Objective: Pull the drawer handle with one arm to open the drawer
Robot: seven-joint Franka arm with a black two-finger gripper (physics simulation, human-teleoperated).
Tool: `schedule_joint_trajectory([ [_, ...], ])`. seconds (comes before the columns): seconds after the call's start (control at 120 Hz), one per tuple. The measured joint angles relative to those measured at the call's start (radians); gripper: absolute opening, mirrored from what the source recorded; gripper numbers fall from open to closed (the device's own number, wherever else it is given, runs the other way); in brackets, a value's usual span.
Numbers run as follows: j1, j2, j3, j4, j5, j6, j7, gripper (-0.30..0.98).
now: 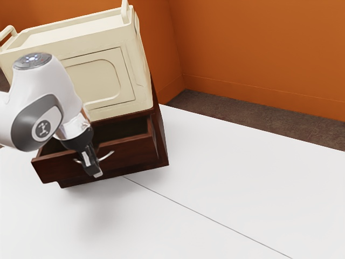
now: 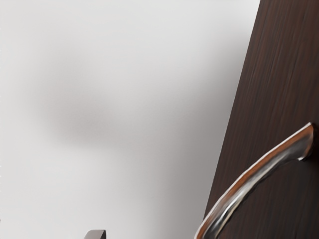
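Drawer, exterior view: partly out of the dark wood cabinet, its hollow showing behind the front panel. Cabinet stands near the far edge of the white table, towards the exterior view's left. Curved metal handle on the drawer front; black gripper right at it, pointing down and tilted, covering the handle's middle. Fingers: cannot tell whether wide, narrow or closed on the handle. White arm comes in from the exterior view's left, in front of drawer and cabinet. Cream box on top of the cabinet, 2 raised loops at its ends. Thin dark line across the tabletop. Orange walls and brown floor beyond the far edge.

Wrist view: dark, grained drawer front beside pale tabletop with soft shadows. Shiny handle arches out from the front, 1 end meeting the wood.
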State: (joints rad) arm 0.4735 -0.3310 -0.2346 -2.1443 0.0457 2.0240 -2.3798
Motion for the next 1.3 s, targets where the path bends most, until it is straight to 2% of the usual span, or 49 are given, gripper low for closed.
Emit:
schedule_joint_trajectory([
  [0.883,-0.019,-0.081,0.0,-0.089,-0.012,0.036,-0.058,0.26],
  [1.183,-0.02,-0.121,0.001,-0.134,0.034,0.096,-0.127,0.36],
  [1.3,-0.027,-0.131,0.001,-0.143,0.047,0.11,-0.164,0.35],
])
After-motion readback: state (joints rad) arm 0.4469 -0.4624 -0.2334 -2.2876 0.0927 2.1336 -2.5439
